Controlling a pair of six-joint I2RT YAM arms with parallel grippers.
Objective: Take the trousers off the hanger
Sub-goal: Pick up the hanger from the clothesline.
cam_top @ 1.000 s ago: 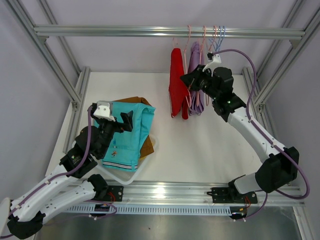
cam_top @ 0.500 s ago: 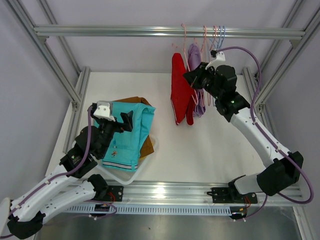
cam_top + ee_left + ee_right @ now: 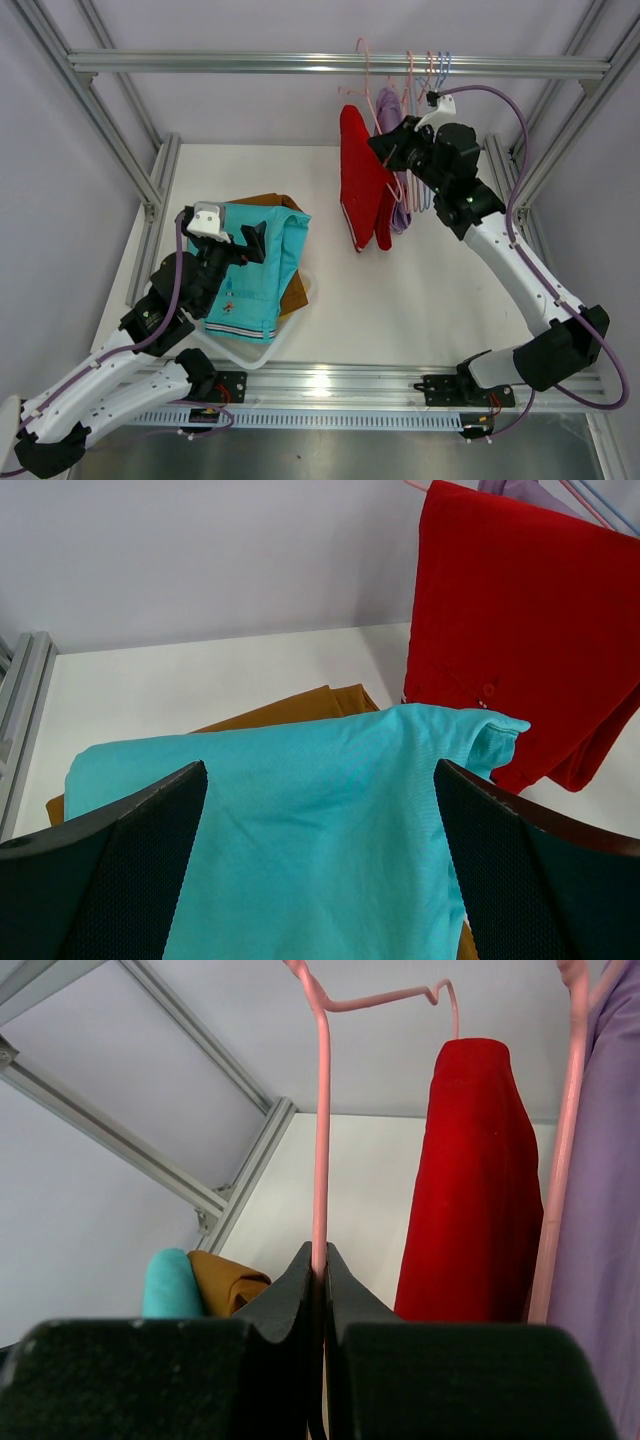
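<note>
The red trousers (image 3: 362, 185) hang on a pink hanger (image 3: 361, 62) lifted near the top rail. My right gripper (image 3: 388, 150) is shut on that hanger's wire (image 3: 319, 1130), with the red trousers (image 3: 470, 1180) to its left. Lilac trousers (image 3: 391, 130) hang behind on another pink hanger (image 3: 560, 1140). Teal trousers (image 3: 255, 265) lie on brown trousers (image 3: 295, 290) in a tray at the left. My left gripper (image 3: 255, 243) is open and empty above the teal trousers (image 3: 300, 830). Brown cloth (image 3: 290, 708) shows beyond them. Yellow trousers are hidden.
An aluminium rail (image 3: 340, 63) spans the back and carries several hangers (image 3: 435, 65). Frame posts stand at both sides (image 3: 150, 190). The white tray (image 3: 250, 352) sits near the table's front left.
My right gripper has risen and moved slightly right with the pink hanger, lifting the red trousers higher toward the rail. The left arm has not moved.
</note>
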